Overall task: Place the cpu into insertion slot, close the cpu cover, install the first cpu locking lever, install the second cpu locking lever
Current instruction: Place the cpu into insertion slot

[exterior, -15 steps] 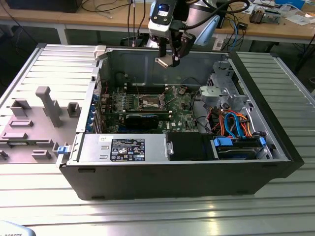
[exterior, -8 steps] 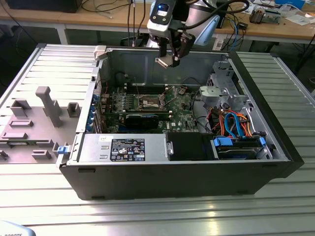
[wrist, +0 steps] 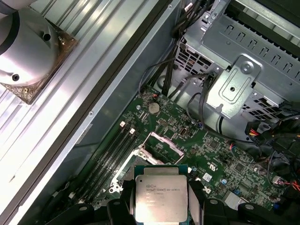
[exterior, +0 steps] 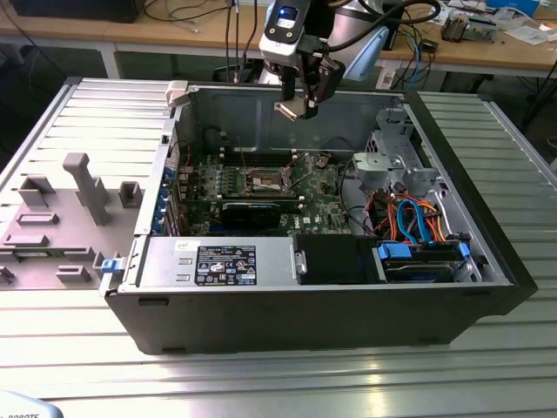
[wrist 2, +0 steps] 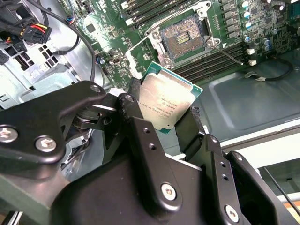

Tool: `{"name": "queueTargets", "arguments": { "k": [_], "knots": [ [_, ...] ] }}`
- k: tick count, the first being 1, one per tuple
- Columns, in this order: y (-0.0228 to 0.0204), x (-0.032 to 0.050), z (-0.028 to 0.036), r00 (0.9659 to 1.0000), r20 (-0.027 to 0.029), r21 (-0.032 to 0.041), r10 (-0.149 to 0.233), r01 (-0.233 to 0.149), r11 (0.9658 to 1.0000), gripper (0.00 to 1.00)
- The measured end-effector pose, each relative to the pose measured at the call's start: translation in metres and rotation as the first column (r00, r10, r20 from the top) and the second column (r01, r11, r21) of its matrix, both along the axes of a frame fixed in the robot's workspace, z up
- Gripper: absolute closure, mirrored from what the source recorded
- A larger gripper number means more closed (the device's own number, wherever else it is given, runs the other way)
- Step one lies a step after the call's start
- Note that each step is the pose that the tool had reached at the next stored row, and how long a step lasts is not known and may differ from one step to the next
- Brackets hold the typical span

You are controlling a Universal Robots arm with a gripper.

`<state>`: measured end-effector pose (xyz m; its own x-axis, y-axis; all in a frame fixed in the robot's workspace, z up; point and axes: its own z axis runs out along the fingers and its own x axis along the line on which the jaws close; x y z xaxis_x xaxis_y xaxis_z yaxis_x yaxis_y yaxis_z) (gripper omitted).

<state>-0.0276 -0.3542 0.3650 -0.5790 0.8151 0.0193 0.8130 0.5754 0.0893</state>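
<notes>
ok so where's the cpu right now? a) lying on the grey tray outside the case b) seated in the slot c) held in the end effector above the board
c: the cpu is clamped in the end effector, up off the slot, which is bare.

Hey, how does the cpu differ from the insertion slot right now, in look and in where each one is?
The cpu is held between the fingers, well above the green board; the insertion slot sits on that board, uncovered and empty. The cpu shows a plain silver-grey top; the insertion slot has a dark centre inside a silver rim. Both are square.
</notes>
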Motion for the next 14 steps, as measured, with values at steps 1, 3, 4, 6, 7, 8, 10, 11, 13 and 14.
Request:
{"name": "queueTargets", "arguments": {
  "k": [1, 3, 4, 6, 7, 8, 10, 11, 13, 14],
  "knots": [
    [0.0, 0.0, 0.0, 1.0, 0.0, 0.0, -0.001, 0.001, 1.0, 0.46],
    [0.0, 0.0, 0.0, 1.0, 0.0, 0.0, -0.002, 0.002, 1.0, 0.46],
    [0.0, 0.0, 0.0, 1.0, 0.0, 0.0, -0.004, 0.004, 1.0, 0.46],
    [0.0, 0.0, 0.0, 1.0, 0.0, 0.0, -0.005, 0.005, 1.0, 0.46],
    [0.0, 0.0, 0.0, 1.0, 0.0, 0.0, -0.006, 0.006, 1.0, 0.46],
    [0.0, -0.0001, 0.0, 1.0, 0.0, 0.0, -0.007, 0.007, 1.0, 0.46],
    [0.0, -0.0001, 0.0, 1.0, 0.0, 0.0, -0.01, 0.01, 1.0, 0.46],
    [0.0, -0.0001, 0.0, 0.9999, 0.0, 0.0, -0.011, 0.011, 0.9999, 0.46],
    [0.0, -0.0002, 0.0, 0.9999, 0.0, 0.0001, -0.013, 0.013, 0.9999, 0.46],
    [0.0, -0.0002, 0.0, 0.9999, 0.0, 0.0, -0.014, 0.014, 0.9999, 0.46]
  ]
}}
